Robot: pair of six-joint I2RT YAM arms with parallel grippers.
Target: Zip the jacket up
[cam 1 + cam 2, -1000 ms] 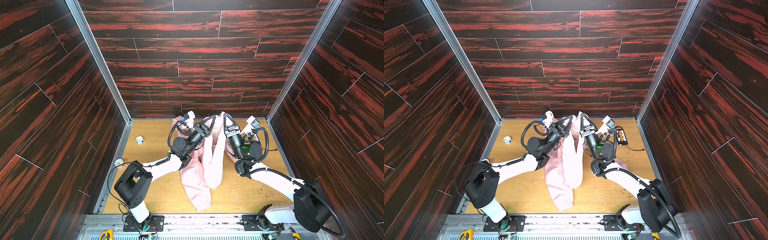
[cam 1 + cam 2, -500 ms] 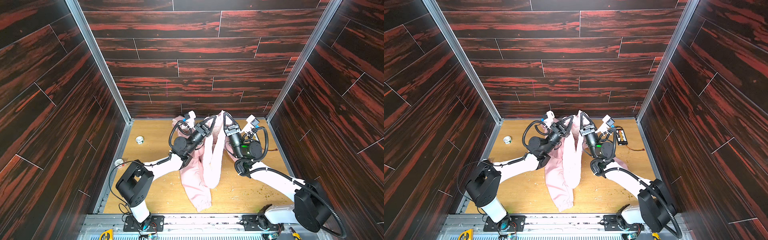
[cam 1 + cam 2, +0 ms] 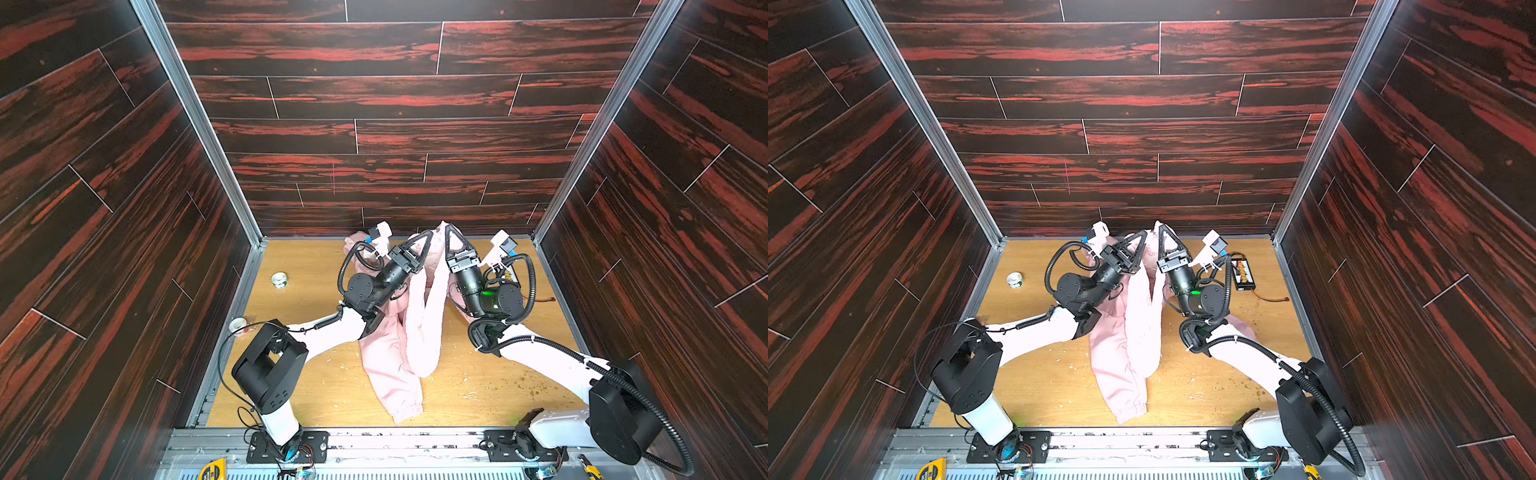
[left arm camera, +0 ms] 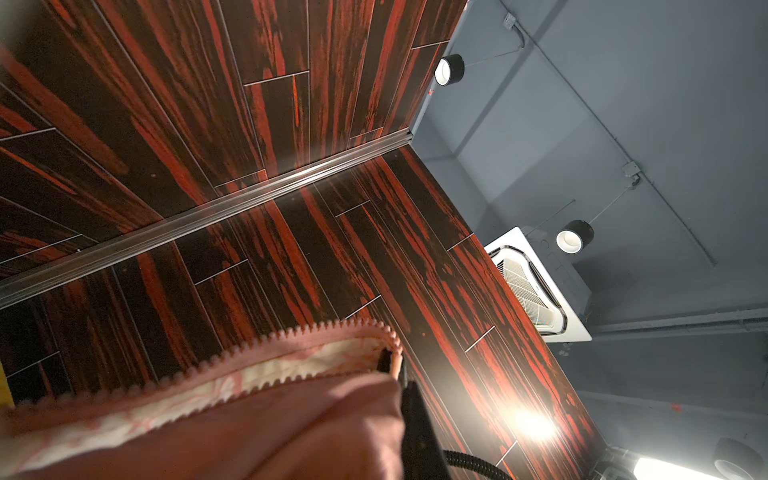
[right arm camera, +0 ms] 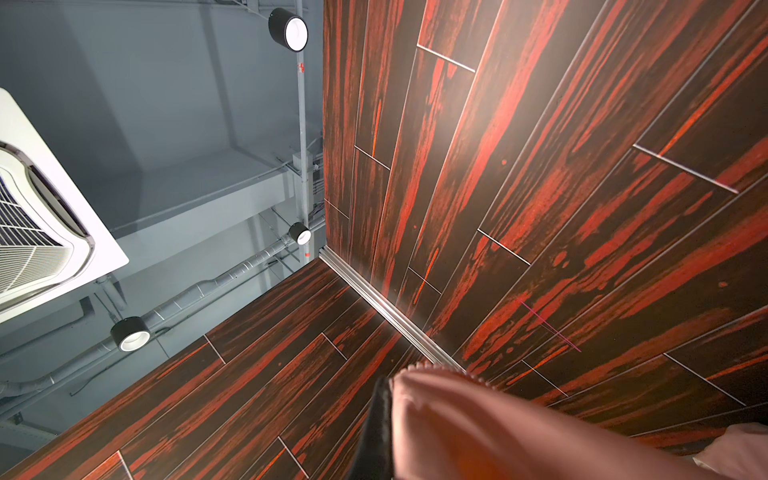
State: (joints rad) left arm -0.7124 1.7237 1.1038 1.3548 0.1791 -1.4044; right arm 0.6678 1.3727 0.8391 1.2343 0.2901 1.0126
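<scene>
Nearest, one cuff (image 3: 405, 409) of the jacket (image 3: 424, 328) trails on the table (image 3: 316, 386); the body rises up the middle to the far side, where the left gripper (image 3: 429, 234) and right gripper (image 3: 447, 229) are each clamped shut on a front edge. Keep both toothed edges (image 4: 291, 337) taut, level and close together so the ends can mate. The slider and bottom pin are hidden, so engagement cannot be judged.

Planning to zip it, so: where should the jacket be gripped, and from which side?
By the toothed zipper edge near its end, coming from below, pinching across the flat tape. The left pincer and right pincer hold so; the jacket hangs limp beneath.
</scene>
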